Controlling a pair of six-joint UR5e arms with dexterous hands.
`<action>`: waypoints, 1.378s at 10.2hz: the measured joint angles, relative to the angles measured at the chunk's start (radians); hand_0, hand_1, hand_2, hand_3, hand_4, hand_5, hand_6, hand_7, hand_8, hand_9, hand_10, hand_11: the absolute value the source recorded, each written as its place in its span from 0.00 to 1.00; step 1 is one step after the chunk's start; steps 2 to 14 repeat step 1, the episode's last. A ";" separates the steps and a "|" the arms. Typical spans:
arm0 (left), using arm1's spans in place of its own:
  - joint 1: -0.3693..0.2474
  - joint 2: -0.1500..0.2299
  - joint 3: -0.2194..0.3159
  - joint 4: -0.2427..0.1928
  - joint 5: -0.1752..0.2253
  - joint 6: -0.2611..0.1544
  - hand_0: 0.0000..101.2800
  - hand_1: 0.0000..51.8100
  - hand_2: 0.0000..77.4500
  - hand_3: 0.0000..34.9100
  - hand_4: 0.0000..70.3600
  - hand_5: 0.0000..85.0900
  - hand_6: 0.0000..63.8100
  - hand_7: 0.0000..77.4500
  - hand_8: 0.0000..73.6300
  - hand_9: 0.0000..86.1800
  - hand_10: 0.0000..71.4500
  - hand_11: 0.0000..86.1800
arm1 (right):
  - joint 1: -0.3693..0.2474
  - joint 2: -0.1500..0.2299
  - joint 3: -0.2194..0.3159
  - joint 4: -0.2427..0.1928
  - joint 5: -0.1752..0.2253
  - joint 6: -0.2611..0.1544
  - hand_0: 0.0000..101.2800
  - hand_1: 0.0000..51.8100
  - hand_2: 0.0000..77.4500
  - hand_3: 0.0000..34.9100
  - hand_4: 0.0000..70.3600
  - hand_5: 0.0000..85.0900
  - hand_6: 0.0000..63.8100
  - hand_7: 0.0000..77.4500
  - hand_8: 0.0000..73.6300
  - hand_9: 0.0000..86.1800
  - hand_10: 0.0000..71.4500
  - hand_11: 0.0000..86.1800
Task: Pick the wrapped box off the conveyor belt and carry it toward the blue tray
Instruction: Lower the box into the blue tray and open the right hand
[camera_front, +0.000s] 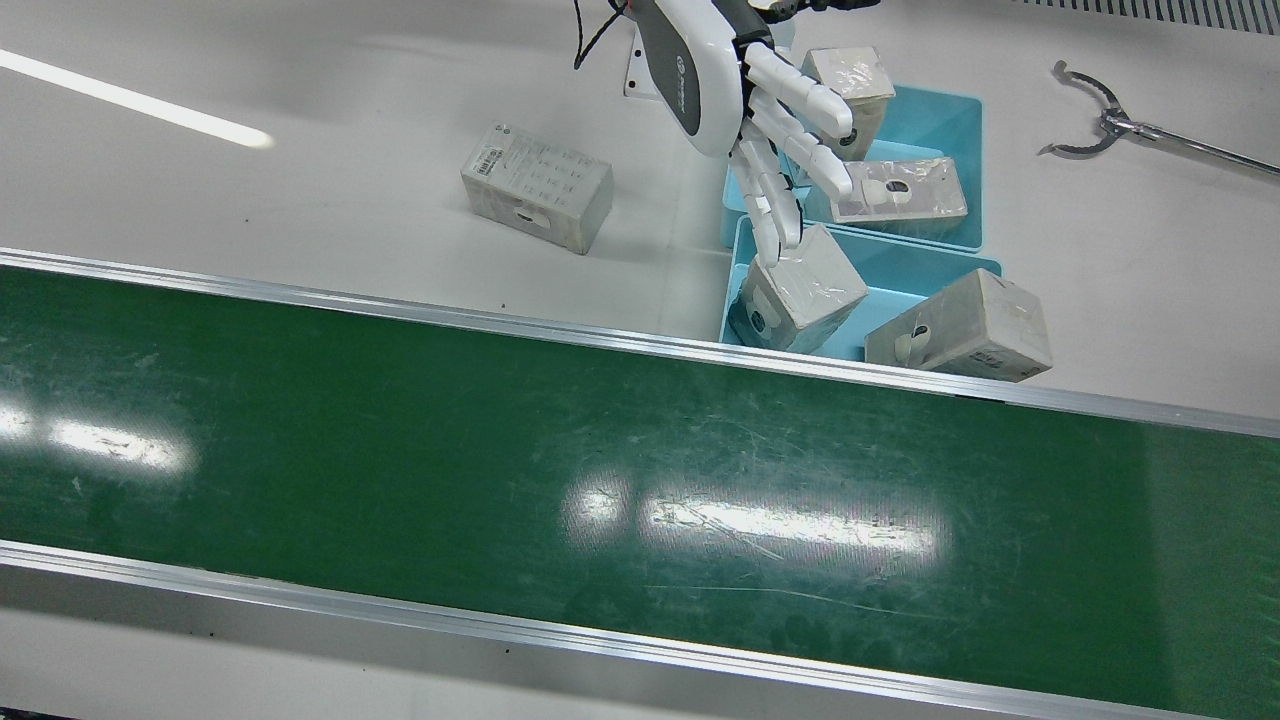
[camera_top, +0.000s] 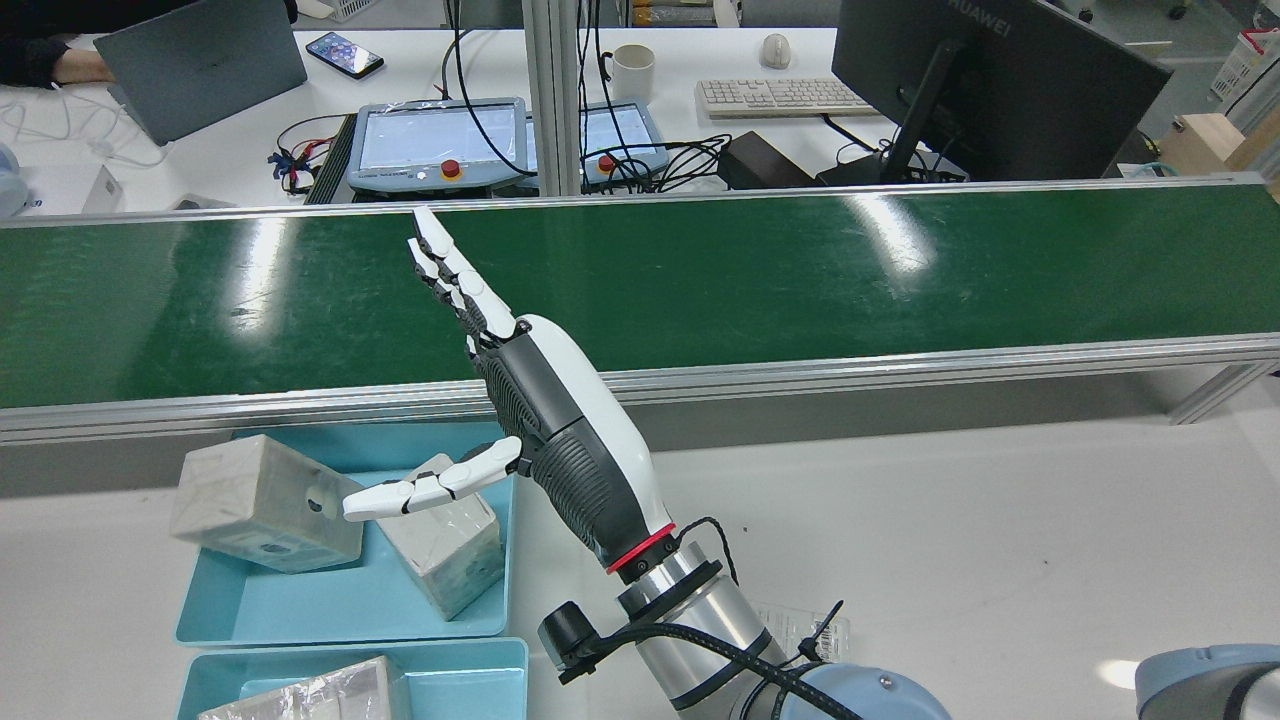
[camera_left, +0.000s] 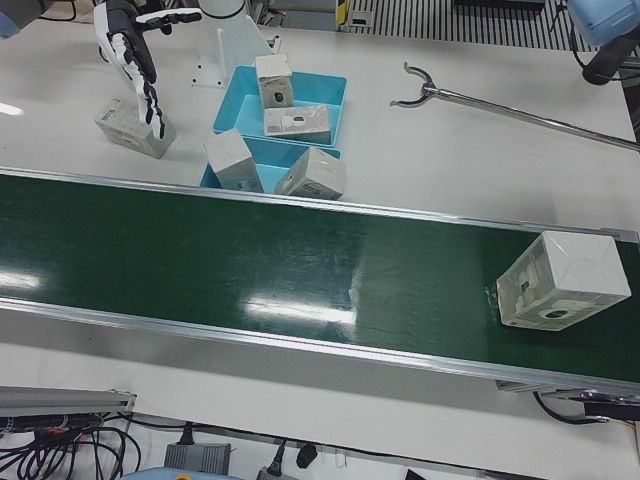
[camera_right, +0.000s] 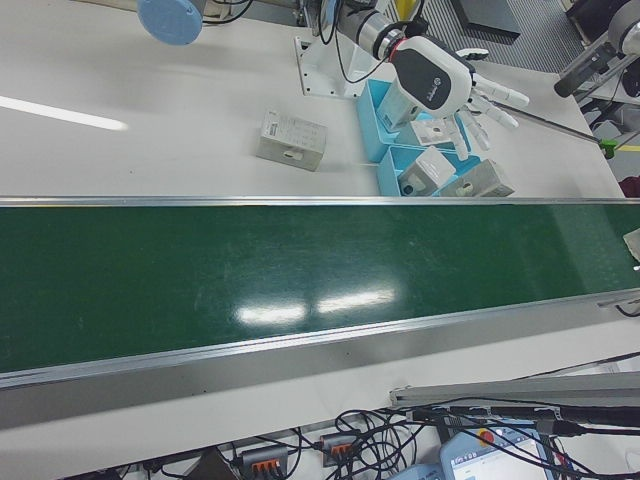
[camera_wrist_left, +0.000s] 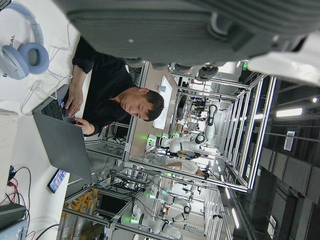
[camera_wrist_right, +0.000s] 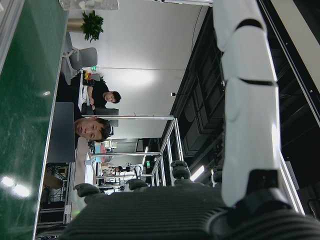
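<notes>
The wrapped box (camera_left: 560, 280) lies on the green conveyor belt (camera_front: 600, 480) at the robot's left end. It also shows at the right edge of the right-front view (camera_right: 633, 243) and at the top of the right hand view (camera_wrist_right: 90, 4). My right hand (camera_front: 740, 110) is open with its fingers spread, and hovers over the two blue trays (camera_front: 940, 115); it also shows in the rear view (camera_top: 540, 420). Its fingertips (camera_front: 785, 235) are above a wrapped box (camera_front: 795, 290) leaning in the near tray (camera_top: 300, 610). I cannot tell whether they touch it. My left hand (camera_wrist_left: 165, 25) shows only as a palm edge, holding nothing.
The far tray holds two wrapped boxes (camera_front: 900, 195). Another box (camera_front: 960, 325) rests on the near tray's rim by the belt edge. One box (camera_front: 537, 187) lies on the white table. A metal grabber tool (camera_front: 1110, 120) lies at the far side.
</notes>
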 joint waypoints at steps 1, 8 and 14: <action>0.000 0.000 0.000 0.000 0.000 0.000 0.00 0.00 0.01 0.00 0.00 0.01 0.00 0.00 0.00 0.00 0.01 0.00 | 0.002 -0.023 0.024 -0.004 -0.004 0.000 0.49 0.33 0.18 0.86 0.00 0.03 0.00 0.02 0.00 0.02 0.00 0.02; 0.000 0.000 0.000 0.000 0.000 0.000 0.00 0.00 0.01 0.00 0.00 0.01 0.00 0.00 0.00 0.00 0.01 0.00 | 0.002 -0.023 0.024 -0.004 -0.004 0.000 0.49 0.33 0.18 0.86 0.00 0.03 0.00 0.02 0.00 0.02 0.00 0.02; 0.000 0.000 0.000 0.000 0.000 0.000 0.00 0.00 0.01 0.00 0.00 0.01 0.00 0.00 0.00 0.00 0.01 0.00 | 0.002 -0.023 0.024 -0.004 -0.004 0.000 0.49 0.33 0.18 0.86 0.00 0.03 0.00 0.02 0.00 0.02 0.00 0.02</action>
